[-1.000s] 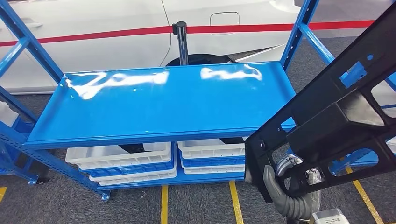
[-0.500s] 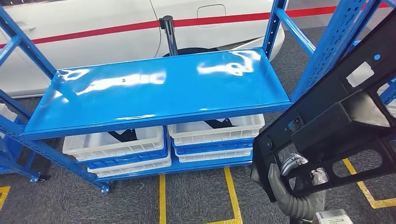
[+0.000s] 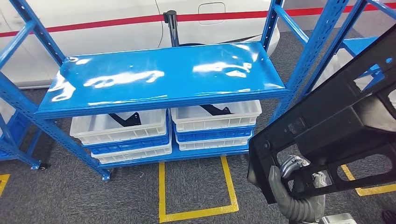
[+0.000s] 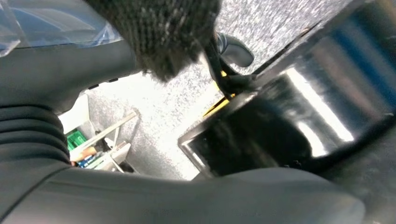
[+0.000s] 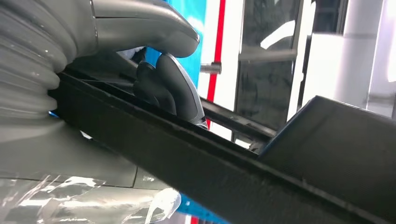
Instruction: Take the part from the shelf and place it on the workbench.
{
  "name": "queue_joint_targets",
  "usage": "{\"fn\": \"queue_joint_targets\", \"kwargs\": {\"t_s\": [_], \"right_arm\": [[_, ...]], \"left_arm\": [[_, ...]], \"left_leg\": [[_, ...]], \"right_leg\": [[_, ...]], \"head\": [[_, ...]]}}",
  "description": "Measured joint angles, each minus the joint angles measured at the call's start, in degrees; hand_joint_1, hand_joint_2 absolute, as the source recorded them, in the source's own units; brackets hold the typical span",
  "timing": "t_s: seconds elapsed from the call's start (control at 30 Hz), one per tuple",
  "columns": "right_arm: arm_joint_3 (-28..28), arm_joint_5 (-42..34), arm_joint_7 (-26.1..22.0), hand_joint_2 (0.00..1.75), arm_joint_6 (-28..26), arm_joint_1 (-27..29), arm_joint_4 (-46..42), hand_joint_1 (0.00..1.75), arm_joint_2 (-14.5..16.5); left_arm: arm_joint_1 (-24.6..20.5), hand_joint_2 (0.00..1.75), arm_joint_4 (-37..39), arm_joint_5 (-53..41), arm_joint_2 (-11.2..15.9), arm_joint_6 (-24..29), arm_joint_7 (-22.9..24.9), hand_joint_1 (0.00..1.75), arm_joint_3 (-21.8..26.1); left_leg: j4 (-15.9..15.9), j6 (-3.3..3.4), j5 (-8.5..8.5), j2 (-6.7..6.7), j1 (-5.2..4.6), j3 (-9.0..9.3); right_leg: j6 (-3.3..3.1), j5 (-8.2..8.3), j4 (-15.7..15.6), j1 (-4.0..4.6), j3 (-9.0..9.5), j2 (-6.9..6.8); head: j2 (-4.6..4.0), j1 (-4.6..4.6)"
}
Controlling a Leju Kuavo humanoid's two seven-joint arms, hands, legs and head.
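One black part (image 3: 336, 116), one right robot hand (image 3: 292, 179), six bins (image 3: 215, 116)

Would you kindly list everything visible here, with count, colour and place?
part: one, black, held up at the right, off the shelf
shelf: one, blue, centre, its top board bare
bins: white and blue, stacked in two piles under the top board; six in all
black pieces: one in each top bin
floor lines: yellow, on grey carpet before the shelf
car: one, white, behind a red barrier belt and the shelf
post: one, dark, behind the shelf
right hand: one, grey, grips the part's lower edge
left hand: dark, blurred, state unclear
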Motion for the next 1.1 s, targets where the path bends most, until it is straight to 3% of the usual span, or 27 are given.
{"fn": "queue_joint_targets", "kwargs": {"t_s": [0.03,0.07,0.1,0.13,0.17,0.23,0.3,0.33,0.37,0.4,0.43,0.5,0.57,0.6,0.63,0.67,0.7,0.73,0.8,0.83,0.9,0.93,0.97,1.0,1.07,1.1], "right_arm": [[0.0,0.3,-0.1,1.75,0.1,0.0,0.0,1.75,-0.1],[0.0,0.7,-0.2,1.75,0.2,0.1,0.0,1.75,-0.1],[0.0,0.9,-0.2,1.75,0.3,0.1,0.0,1.75,-0.2],[0.0,1.1,-0.2,1.75,0.4,0.1,0.0,1.75,-0.2],[0.0,1.2,-0.2,1.75,0.4,0.1,0.0,1.75,-0.2],[0.0,1.3,-0.1,1.75,0.4,0.1,0.0,1.75,-0.2],[0.0,1.5,0.0,1.75,0.4,0.1,0.0,1.75,-0.3],[0.0,1.6,0.1,1.75,0.4,0.1,-0.1,1.75,-0.3],[0.0,1.6,0.1,1.75,0.4,0.1,-0.1,1.75,-0.3],[0.0,1.7,0.2,1.75,0.4,0.1,-0.1,1.75,-0.3],[0.0,1.7,0.3,1.75,0.4,0.2,-0.1,1.75,-0.3],[0.0,1.7,0.5,1.75,0.3,0.3,-0.2,1.75,-0.3],[-0.1,1.8,0.6,1.75,0.3,0.4,-0.2,1.75,-0.3],[-0.1,1.8,0.6,1.75,0.2,0.6,-0.2,1.75,-0.3],[-0.1,1.8,0.7,1.75,0.2,0.7,-0.2,1.75,-0.3],[-0.1,1.7,0.7,1.75,0.2,0.7,-0.2,1.75,-0.3],[-0.1,1.7,0.7,1.75,0.1,0.8,-0.2,1.75,-0.3],[-0.1,1.7,0.7,1.75,0.1,0.8,-0.2,1.75,-0.3],[-0.1,1.7,0.7,1.75,0.0,0.7,-0.2,1.75,-0.3],[-0.2,1.7,0.7,1.75,0.0,0.7,-0.2,1.75,-0.3],[-0.3,1.6,0.8,1.75,0.0,0.7,-0.3,1.75,-0.3],[-0.4,1.6,0.8,1.75,-0.1,0.7,-0.3,1.75,-0.4],[-0.4,1.6,0.8,1.75,-0.1,0.7,-0.3,1.75,-0.4],[-0.5,1.6,0.8,1.75,-0.1,0.8,-0.3,1.75,-0.4],[-0.5,1.6,0.8,1.75,-0.1,0.9,-0.3,1.75,-0.5],[-0.6,1.5,0.8,1.75,-0.1,0.9,-0.3,1.75,-0.5]], "left_arm": [[0.0,1.75,0.0,0.0,0.0,0.0,0.0,0.00,0.0],[0.0,1.75,0.0,0.0,0.0,0.0,0.0,0.00,0.0],[-0.1,1.75,0.0,0.0,-0.1,0.0,0.0,0.00,0.0],[-0.1,1.75,0.0,0.0,-0.1,0.0,0.0,0.00,0.0],[-0.2,1.75,0.0,-0.1,-0.1,0.0,0.0,0.00,0.0],[-0.3,1.75,0.0,-0.1,0.0,0.0,0.0,0.00,0.0],[-0.4,1.75,0.0,-0.2,0.0,0.0,0.0,0.00,0.0],[-0.4,1.75,-0.1,-0.2,0.0,0.0,0.0,0.00,0.0],[-0.4,1.75,-0.1,-0.3,0.0,0.0,0.0,0.00,0.0],[-0.3,1.75,-0.1,-0.4,0.1,0.0,-0.1,0.00,0.0],[-0.3,1.75,-0.1,-0.4,0.1,0.0,-0.1,0.00,0.0],[-0.3,1.75,-0.1,-0.6,0.1,-0.1,-0.3,0.00,0.0],[-0.4,1.75,-0.1,-0.7,0.1,-0.6,-0.5,0.00,0.0],[-0.5,1.75,-0.1,-0.6,0.1,-0.9,-0.5,0.00,0.0],[-0.5,1.75,-0.1,-0.7,0.1,-1.1,-0.5,0.00,0.0],[-0.5,1.75,-0.1,-0.7,0.1,-1.2,-0.4,0.00,0.0],[-0.5,1.75,-0.1,-0.7,0.1,-1.1,-0.3,0.00,0.0],[-0.4,1.75,-0.1,-0.8,0.1,-1.0,-0.2,0.00,0.0],[-0.1,1.75,-0.1,-0.8,0.2,-0.9,0.1,0.00,0.0],[0.0,1.75,-0.1,-0.8,0.2,-1.0,0.2,0.00,0.0],[0.1,1.75,-0.1,-0.9,0.2,-1.2,0.3,0.00,0.0],[0.1,1.75,-0.1,-0.8,0.1,-1.2,0.3,0.00,0.0],[0.1,1.75,0.0,-0.8,0.0,-1.2,0.3,0.00,0.0],[0.1,1.75,0.0,-0.8,-0.1,-1.2,0.3,0.00,0.0],[0.0,1.75,0.0,-0.7,-0.1,-1.2,0.3,0.00,0.1],[0.0,1.75,0.0,-0.7,-0.1,-1.2,0.3,0.00,0.1]], "left_leg": [[0.2,0.21,0.64,0.11,-0.08,-0.89],[0.4,0.26,1.27,0.25,-0.18,-1.82],[0.7,0.25,1.87,0.38,-0.25,-2.82],[1.1,0.17,2.46,0.49,-0.30,-3.87],[1.5,0.04,3.02,0.56,-0.30,-4.93],[2.3,-0.46,4.03,0.52,-0.38,-6.47],[2.8,-0.99,5.11,0.35,-0.56,-7.12],[2.8,-1.18,5.77,0.27,-0.61,-7.36],[2.8,-1.32,6.46,0.20,-0.54,-7.62],[3.0,-1.50,6.62,0.13,-0.42,-8.10],[3.9,-1.77,5.52,0.07,-0.31,-8.76],[9.6,-2.48,-0.33,0.00,-0.09,-10.56],[18.4,-2.93,-6.51,-0.02,-0.04,-11.84],[21.7,-2.90,-7.55,-0.04,-0.08,-11.73],[23.2,-2.71,-7.09,-0.06,-0.14,-10.81],[22.5,-2.35,-5.54,-0.06,-0.25,-9.02],[19.5,-1.78,-3.73,-0.07,-0.38,-6.40],[14.9,-1.02,-2.62,-0.10,-0.60,-3.13],[4.6,0.35,-2.77,-0.12,-1.14,3.07],[1.3,0.71,-3.36,-0.11,-1.35,4.62],[-0.7,0.78,-3.08,-0.04,-1.29,4.25],[-0.7,0.73,-2.39,0.05,-1.14,3.29],[-0.7,0.75,-1.59,0.15,-0.97,2.29],[-0.7,0.78,-0.79,0.24,-0.80,1.36],[-0.3,0.96,0.51,0.44,-0.87,-0.50],[0.0,0.94,1.13,0.58,-0.87,-1.39]], "right_leg": [[0.08,-3.31,4.6,0.04,-1.32,-0.04],[0.15,-5.35,9.1,0.04,-2.31,-0.05],[0.22,-5.76,12.3,0.06,-2.61,-0.06],[0.29,-4.72,13.7,0.05,-1.98,-0.06],[0.34,-2.87,12.8,-0.01,-0.26,-0.08],[0.52,-0.54,5.0,-0.20,6.59,-0.12],[0.21,-1.55,-4.7,-0.28,13.33,-0.04],[-0.17,-2.10,-7.4,-0.18,14.92,-0.01],[-0.74,-2.14,-8.5,-0.12,14.97,-0.05],[-1.32,-1.69,-8.3,-0.11,14.27,-0.19],[-1.84,-1.07,-8.2,-0.11,13.47,-0.33],[-2.63,0.35,-8.0,-0.14,11.62,-0.51],[-2.89,1.80,-7.9,0.00,9.76,-0.49],[-2.94,2.51,-7.8,0.11,8.78,-0.47],[-2.96,3.18,-7.6,0.25,7.76,-0.44],[-2.97,3.81,-7.4,0.43,6.80,-0.39],[-2.97,4.42,-7.3,0.63,5.98,-0.32],[-2.96,5.03,-7.3,0.76,5.33,-0.28],[-2.69,6.27,-7.2,1.00,4.38,-0.23],[-2.46,6.93,-7.2,1.05,3.91,-0.29],[-1.87,8.18,-7.3,1.22,2.87,-0.40],[-1.62,7.76,-6.9,1.22,2.14,-0.36],[-1.38,5.94,-5.4,1.23,1.25,-0.32],[-1.16,2.80,-2.6,1.14,0.20,-0.26],[-0.68,-4.04,6.1,0.91,-1.75,-0.23],[-0.39,-5.42,10.3,0.78,-2.26,-0.23]], "head": [[0.00,0.04],[0.00,0.03],[0.00,0.03],[0.00,0.04],[0.00,0.04],[0.00,0.07],[0.00,-0.03],[0.00,-0.09],[0.00,-0.17],[0.00,-0.17],[0.00,-0.19],[0.00,-0.22],[0.00,-0.24],[0.00,-0.23],[0.00,-0.23],[0.00,-0.23],[0.00,-0.23],[0.00,-0.23],[0.00,-0.23],[0.00,-0.23],[0.00,-0.21],[0.01,-0.19],[0.01,-0.14],[0.01,-0.09],[0.00,0.01],[0.00,0.02]]}}
